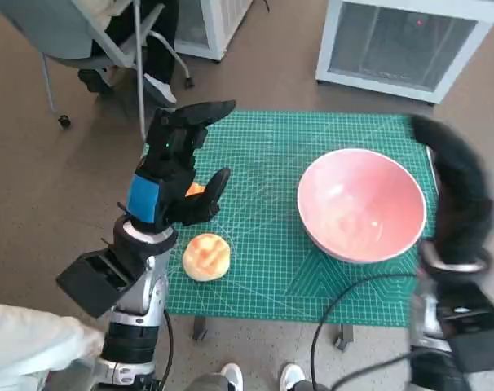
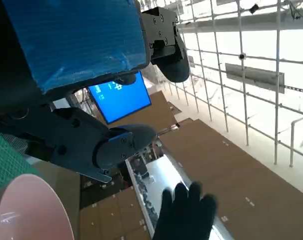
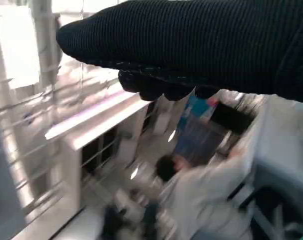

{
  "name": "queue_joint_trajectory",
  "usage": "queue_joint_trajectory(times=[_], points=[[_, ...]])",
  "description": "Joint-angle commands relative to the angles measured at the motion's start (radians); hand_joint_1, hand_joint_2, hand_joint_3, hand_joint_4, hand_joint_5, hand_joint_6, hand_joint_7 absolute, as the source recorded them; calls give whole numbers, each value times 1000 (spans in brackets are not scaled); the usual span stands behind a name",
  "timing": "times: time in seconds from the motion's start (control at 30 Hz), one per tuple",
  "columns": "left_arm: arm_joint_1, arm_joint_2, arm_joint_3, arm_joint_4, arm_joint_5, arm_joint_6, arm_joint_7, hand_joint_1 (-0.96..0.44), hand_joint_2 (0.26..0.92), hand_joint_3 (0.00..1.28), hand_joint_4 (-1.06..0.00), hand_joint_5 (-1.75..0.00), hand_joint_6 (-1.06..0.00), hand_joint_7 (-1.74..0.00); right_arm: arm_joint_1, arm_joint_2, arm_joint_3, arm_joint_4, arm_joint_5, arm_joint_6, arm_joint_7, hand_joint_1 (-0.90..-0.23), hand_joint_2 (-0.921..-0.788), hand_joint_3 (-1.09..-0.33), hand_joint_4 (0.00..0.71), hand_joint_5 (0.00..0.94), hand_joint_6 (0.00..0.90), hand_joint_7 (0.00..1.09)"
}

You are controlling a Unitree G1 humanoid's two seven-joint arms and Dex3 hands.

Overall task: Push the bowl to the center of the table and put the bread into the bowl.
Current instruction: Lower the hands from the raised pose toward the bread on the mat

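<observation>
Your right hand (image 1: 452,183), fingers hidden so I cannot tell their state, is moving fast, high above the desk's right edge, beside the bowl: push leftward low on the rim, while the spread, empty left hand (image 1: 178,163) hovers over the bread (image 1: 206,257).

A green cutting mat (image 1: 271,204) covers the small table. On it, a pink bowl (image 1: 362,204) sits right. A round bread (image 1: 206,257) lies near left.

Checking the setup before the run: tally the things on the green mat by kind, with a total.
Bowl: 1, the pink bowl on the mat's right side.
Bread: 1, the round bread roll near the mat's front left edge.
Unclear: 1, a small orange thing, mostly hidden behind the left hand.
Total: 3
</observation>
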State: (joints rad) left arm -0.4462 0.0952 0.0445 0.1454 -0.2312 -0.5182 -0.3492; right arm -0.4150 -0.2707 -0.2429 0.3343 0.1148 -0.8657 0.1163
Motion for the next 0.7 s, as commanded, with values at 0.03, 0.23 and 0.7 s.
queue_joint_trajectory(times=[0.03, 0.23, 0.7], points=[[5, -5, 3, -12, -17, 6, -4, -252, 729, 763, 1, -834, 1, -1006, -11, -20, -67, 133, 13, -29, -38, -353, -921, -523, 450, 6, 185, 578], [7, -8, 5, -9, -21, 7, -3, -247, 727, 768, 1, -828, 1, -1003, -48, -41, -124, 298, 23, -37, -79, -339, -921, -527, 446, 2, 189, 561], [-1, -7, 12, 8, -9, 1, -2, -235, 721, 780, 1, -802, 1, -1000, -169, -82, -173, 738, 37, 27, -131, -344, -921, -486, 431, 7, 268, 453]])
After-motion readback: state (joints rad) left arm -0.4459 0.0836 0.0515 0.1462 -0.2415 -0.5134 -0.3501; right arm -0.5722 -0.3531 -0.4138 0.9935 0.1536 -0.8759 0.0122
